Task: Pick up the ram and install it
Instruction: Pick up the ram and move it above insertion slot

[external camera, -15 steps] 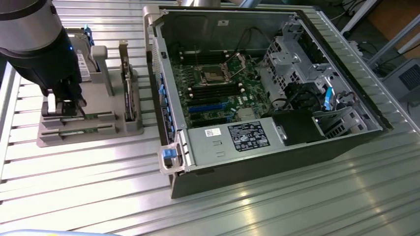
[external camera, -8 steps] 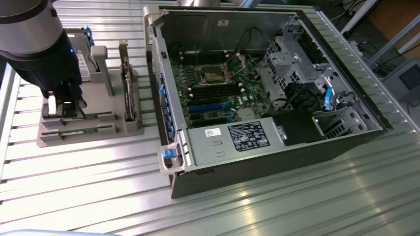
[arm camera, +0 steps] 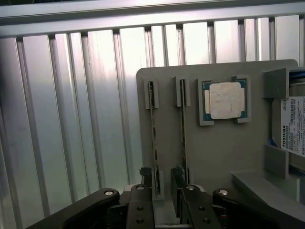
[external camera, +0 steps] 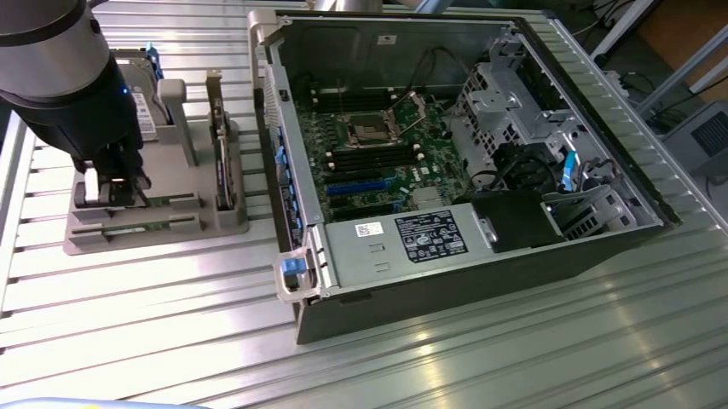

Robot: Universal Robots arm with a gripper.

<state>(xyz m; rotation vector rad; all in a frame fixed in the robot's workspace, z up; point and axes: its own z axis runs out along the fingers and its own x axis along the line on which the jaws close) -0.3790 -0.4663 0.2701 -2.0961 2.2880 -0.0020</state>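
- Ram (arm camera: 153, 133): a thin green stick standing on edge in the outermost slot of the holder (arm camera: 214, 152), the slot farthest from the holder's processor pocket. It is seated and not yet lifted.
- Long axis: it runs along the holder's slot, straight out from the gripper toward the holder's far edge. The stick's flat faces are turned toward the fingers.
- Gripper (arm camera: 162, 175): it sits low over the holder's near end, at the ram's near end, and the stick passes between the fingers (arm camera: 145, 181). The jaws stand narrowly apart and grip nothing. One finger sits close against the stick and the other shows a gap, though contact is hard to judge at this angle.
- Governing relation: the ram lies between the fingers, so the closing line crosses its thickness, not its length.
- Second stick (arm camera: 182, 129): alike and parallel, in the holder's next slot, just outside one finger.
- Processor (arm camera: 225, 100): square and silver-topped, lying flat in the holder's pocket beyond the second stick.
- Hard drive (arm camera: 293, 125): white-labelled, on the side of the holder opposite the ram.
- Computer case (external camera: 512, 273): open, beside the holder on the exterior view's right and well apart from the gripper. Dark memory slots (external camera: 364, 159) show on its board.
- Table (arm camera: 71, 119): ribbed metal, under the holder.
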